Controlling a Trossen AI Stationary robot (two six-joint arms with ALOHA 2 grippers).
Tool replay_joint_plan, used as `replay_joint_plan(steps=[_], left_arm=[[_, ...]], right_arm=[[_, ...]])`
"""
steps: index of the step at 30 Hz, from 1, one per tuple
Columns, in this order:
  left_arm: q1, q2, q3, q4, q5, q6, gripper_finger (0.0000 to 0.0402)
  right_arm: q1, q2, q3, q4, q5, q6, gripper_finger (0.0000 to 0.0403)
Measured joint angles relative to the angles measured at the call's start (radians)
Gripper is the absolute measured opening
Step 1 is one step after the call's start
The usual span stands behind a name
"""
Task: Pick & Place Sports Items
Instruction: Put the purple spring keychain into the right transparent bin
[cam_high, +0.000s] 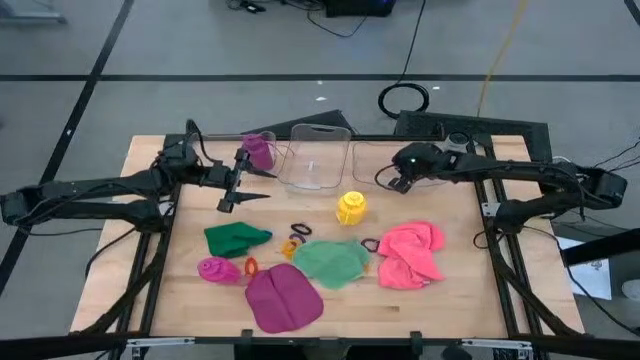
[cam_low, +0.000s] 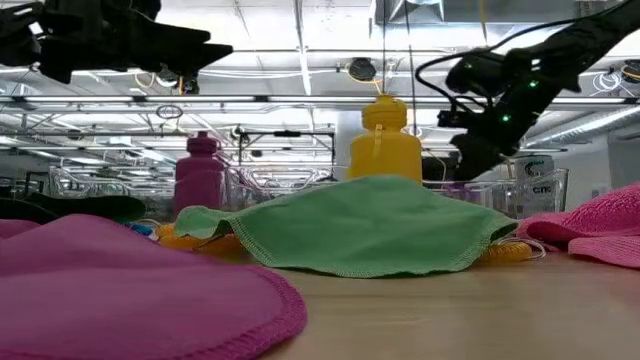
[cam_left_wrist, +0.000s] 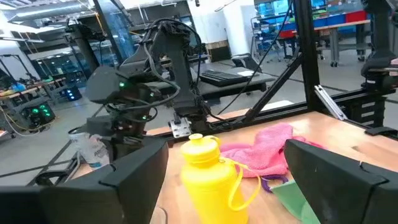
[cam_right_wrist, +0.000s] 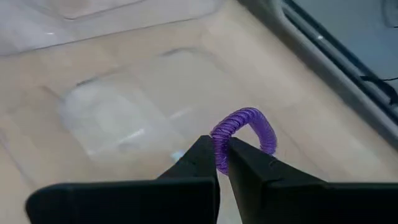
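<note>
The wooden table (cam_high: 460, 250) was strewn with cloths, a yellow bottle (cam_high: 351, 207) standing mid-table. At the back sat clear bins, and over the right-hand bin (cam_high: 372, 160) hung the right gripper (cam_right_wrist: 222, 163), its fingers pinched tight on a small purple ring (cam_right_wrist: 245, 127). It looked like the placing step: the ring needed only releasing into that bin. The left gripper (cam_high: 230, 195) hovered by a purple bottle (cam_high: 259, 150), fingers spread and empty.
</note>
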Motion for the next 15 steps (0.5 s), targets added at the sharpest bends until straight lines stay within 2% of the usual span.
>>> replay_joint_plan(steps=[15], left_arm=[[0.0,0.001,0.0,0.001,0.0,0.004,0.0269]], right_arm=[[-0.031,0.0,0.0,-0.027,-0.013,0.083,0.0]])
